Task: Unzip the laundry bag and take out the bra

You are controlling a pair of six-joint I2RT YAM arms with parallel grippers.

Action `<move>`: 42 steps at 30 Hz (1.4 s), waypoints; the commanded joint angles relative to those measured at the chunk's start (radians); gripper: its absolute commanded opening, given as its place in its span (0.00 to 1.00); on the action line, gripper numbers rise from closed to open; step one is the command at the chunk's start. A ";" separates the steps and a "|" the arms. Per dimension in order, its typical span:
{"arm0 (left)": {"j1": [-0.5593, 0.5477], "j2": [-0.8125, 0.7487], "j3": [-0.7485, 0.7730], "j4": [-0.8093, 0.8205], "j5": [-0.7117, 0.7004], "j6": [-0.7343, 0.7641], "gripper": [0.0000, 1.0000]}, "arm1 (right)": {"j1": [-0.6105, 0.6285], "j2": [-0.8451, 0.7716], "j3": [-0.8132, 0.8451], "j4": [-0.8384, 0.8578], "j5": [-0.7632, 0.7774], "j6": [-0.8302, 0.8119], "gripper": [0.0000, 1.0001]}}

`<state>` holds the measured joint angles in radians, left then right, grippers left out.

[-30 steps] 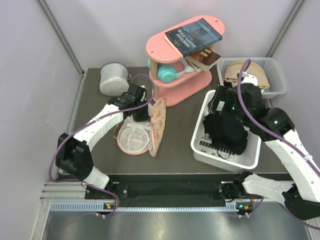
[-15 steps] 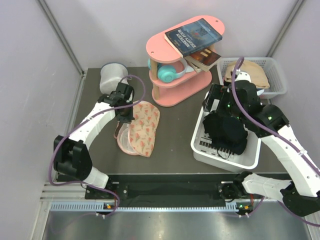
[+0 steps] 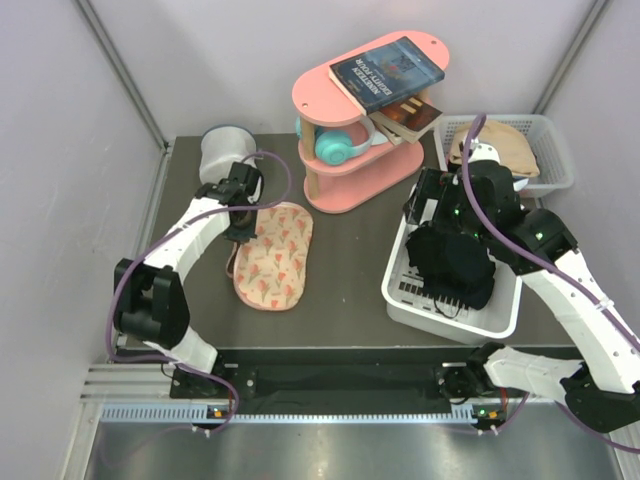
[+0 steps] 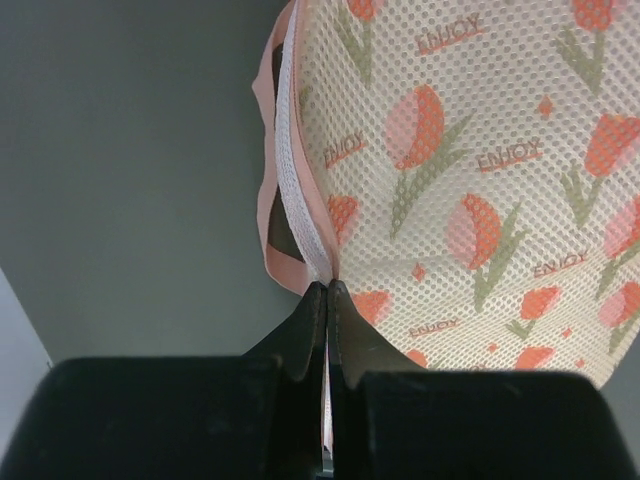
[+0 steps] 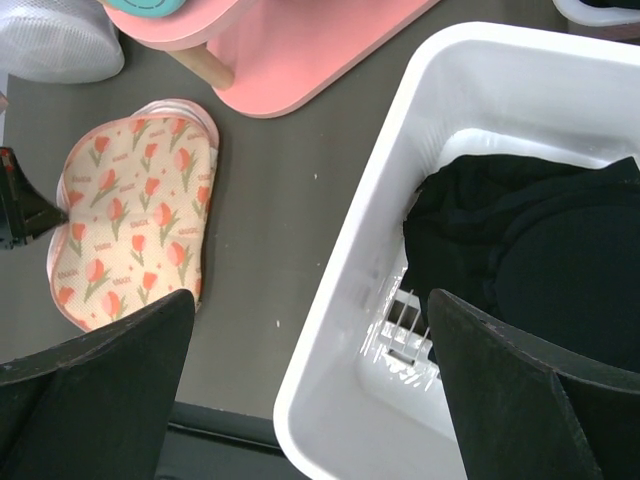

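One laundry bag (image 3: 275,258) lay flat on the table (image 3: 350,270), front-left of one pink shelf (image 3: 350,190). Left fingers (image 4: 310,320) were pinched shut on its white zipper edge. Right fingers (image 5: 110,390) were spread wide, holding nothing, over one white bin (image 5: 340,300) with one black garment (image 5: 520,260), maybe the bra. If so, left should let go straight up without dragging the bag.
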<state>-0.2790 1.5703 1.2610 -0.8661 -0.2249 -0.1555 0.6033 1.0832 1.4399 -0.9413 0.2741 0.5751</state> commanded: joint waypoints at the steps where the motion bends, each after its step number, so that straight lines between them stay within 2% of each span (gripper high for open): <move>1: 0.015 0.030 0.075 0.010 -0.053 0.039 0.00 | -0.013 0.006 0.030 0.052 -0.016 -0.021 1.00; 4: 0.023 0.045 0.084 -0.001 -0.080 0.036 0.00 | -0.013 0.004 0.030 0.052 -0.019 -0.026 1.00; 7: 0.031 0.051 0.090 -0.007 -0.100 0.034 0.09 | -0.011 0.003 0.028 0.058 -0.019 -0.030 1.00; 9: 0.040 0.053 0.094 -0.010 -0.102 0.027 0.28 | -0.013 0.004 0.028 0.058 -0.019 -0.034 1.00; 10: 0.043 0.053 0.097 -0.013 -0.105 0.022 0.42 | -0.013 0.003 0.028 0.058 -0.022 -0.034 1.00; 11: 0.049 0.054 0.100 -0.020 -0.114 0.008 0.73 | -0.013 0.004 0.028 0.059 -0.024 -0.037 1.00; 14: 0.054 0.047 0.112 -0.043 -0.140 -0.024 0.97 | -0.013 0.004 0.025 0.067 -0.030 -0.044 1.00; 18: 0.061 -0.002 0.123 -0.047 -0.111 -0.087 0.99 | -0.013 -0.009 -0.002 0.093 -0.049 -0.064 1.00; 22: 0.061 -0.107 0.089 0.004 0.011 -0.167 0.99 | -0.013 -0.038 -0.062 0.142 -0.062 -0.092 1.00; 24: 0.060 -0.200 0.048 0.065 0.083 -0.213 0.99 | -0.013 -0.054 -0.100 0.171 -0.067 -0.099 1.00; 28: 0.060 -0.372 -0.021 0.160 0.139 -0.269 0.99 | -0.011 -0.089 -0.150 0.220 -0.078 -0.122 1.00; 32: 0.060 -0.556 -0.075 0.231 0.162 -0.292 0.99 | -0.013 -0.140 -0.197 0.292 -0.082 -0.133 1.00; 35: 0.060 -0.637 -0.092 0.224 0.151 -0.315 0.99 | -0.013 -0.166 -0.230 0.331 -0.081 -0.141 1.00; 42: 0.060 -0.697 -0.060 0.148 0.108 -0.311 0.99 | -0.013 -0.183 -0.262 0.351 -0.062 -0.155 1.00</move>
<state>-0.2230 0.8814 1.1873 -0.7074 -0.0940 -0.4557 0.6033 0.9161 1.1885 -0.6609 0.2008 0.4423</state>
